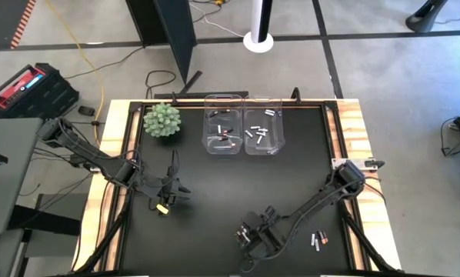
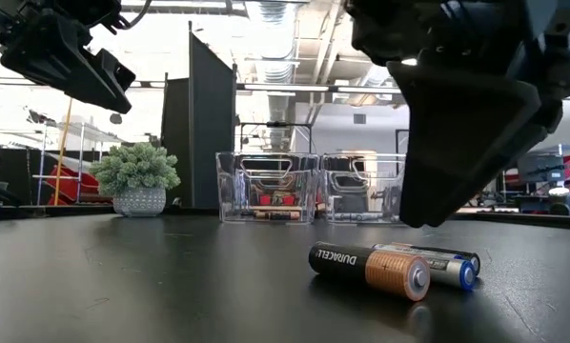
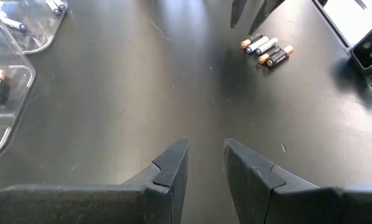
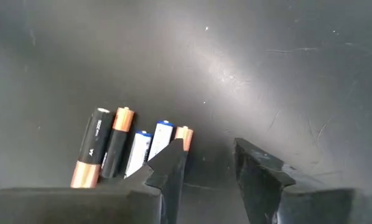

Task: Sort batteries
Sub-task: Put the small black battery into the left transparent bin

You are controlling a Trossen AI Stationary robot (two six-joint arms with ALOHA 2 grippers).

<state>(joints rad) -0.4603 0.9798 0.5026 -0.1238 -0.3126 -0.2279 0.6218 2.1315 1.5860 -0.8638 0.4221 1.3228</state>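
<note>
The right claw [image 4: 208, 165], fingers parted and grasping nothing, is hovering just beside the loose batteries [image 4: 127, 149] on the table [image 4: 267, 62], so it should be centring over one cell only, while the left claw [image 3: 204, 165] is waiting empty, parted.

I saw a small row of batteries [image 4: 127, 149], black-and-copper and white-and-blue, lying flat side by side on the near right of the table, with more resting inside the two far clear bins [image 1: 244, 123].
</note>
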